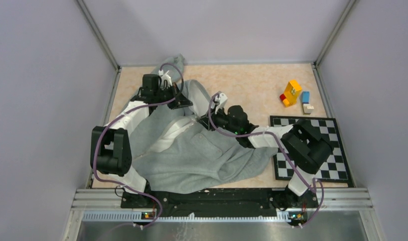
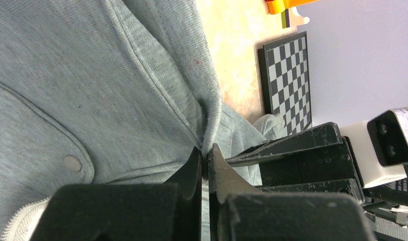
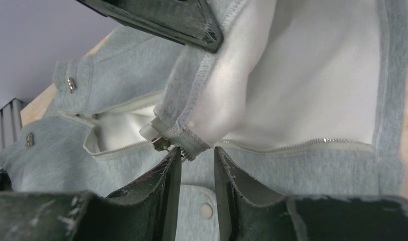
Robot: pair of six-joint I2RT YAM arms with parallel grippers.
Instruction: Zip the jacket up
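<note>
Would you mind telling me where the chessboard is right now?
In the top view the chessboard lies at the right, partly under the right arm, nearer than the coloured blocks and right of the jacket.

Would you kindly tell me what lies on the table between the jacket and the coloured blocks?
Nothing does: in the top view, only bare tabletop separates the jacket from the coloured blocks.
</note>
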